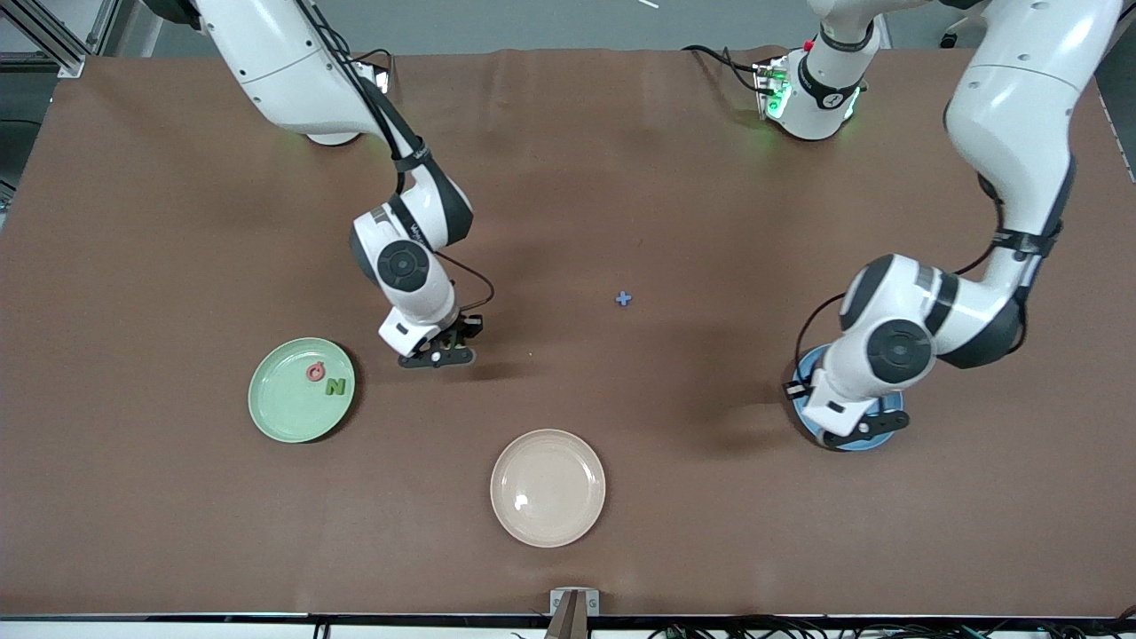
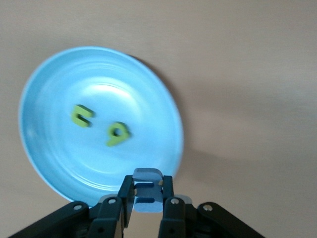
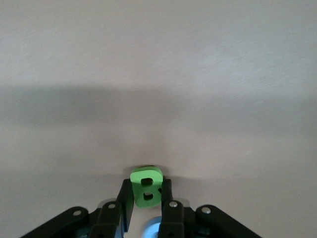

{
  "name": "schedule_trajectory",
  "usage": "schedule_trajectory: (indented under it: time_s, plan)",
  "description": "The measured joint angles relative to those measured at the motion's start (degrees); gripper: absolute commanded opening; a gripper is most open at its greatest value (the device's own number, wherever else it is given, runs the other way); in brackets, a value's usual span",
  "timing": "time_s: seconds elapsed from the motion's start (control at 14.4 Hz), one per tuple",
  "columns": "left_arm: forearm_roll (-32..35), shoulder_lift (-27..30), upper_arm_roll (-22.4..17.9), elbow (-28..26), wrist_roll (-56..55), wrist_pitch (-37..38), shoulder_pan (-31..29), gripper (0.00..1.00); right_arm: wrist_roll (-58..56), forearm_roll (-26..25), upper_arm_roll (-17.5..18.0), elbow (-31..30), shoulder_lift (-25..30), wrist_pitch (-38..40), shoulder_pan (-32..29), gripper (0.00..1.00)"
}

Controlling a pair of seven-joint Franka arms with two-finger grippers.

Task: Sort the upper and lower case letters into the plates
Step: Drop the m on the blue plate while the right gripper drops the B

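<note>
So the brown bench point(image 1: 621, 177) holds a green plate point(image 1: 275, 408) and a beige plate point(image 1: 548, 487). Left end effector point(image 2: 147, 206) pinches a blue letter point(image 2: 147, 191) over the blue plate point(image 2: 59, 163); right end effector point(image 3: 144, 210) pinches a green B point(image 3: 145, 186) low over the bench.

Brown table cover point(image 1: 621, 177), dull and soft like cloth, a few faint creases near the top edge. Blue plate point(image 2: 59, 163), smooth shiny plastic with a bright glare in the middle. Light green plate point(image 1: 280, 408) and cream plate point(image 1: 568, 515), smooth plastic too, a small shine on the cream one. Green letter B point(image 3: 145, 187), chunky and dull like foam. Arm shells, glossy white plastic; gripper fingers point(image 3: 125, 206), matt black.
</note>
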State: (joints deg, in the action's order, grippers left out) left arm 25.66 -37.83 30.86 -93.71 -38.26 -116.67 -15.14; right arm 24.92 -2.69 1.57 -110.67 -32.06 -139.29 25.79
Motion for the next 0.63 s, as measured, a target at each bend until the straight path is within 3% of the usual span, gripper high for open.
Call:
schedule_trajectory:
  time_s: [0.28, 0.63]
  plan:
    - [0.0, 0.0, 0.7, -2.0, 5.7, -0.2, -4.1, 0.01, -11.6, 0.0, -0.2, 7.4, 2.9, 16.9, -8.0, 0.0]
    - [4.3, -1.2, 0.5, -4.0, 7.9, -2.8, -6.5, 0.07, -32.7, 0.0, -0.4, 8.2, 5.6, 20.4, -20.9, 0.0]
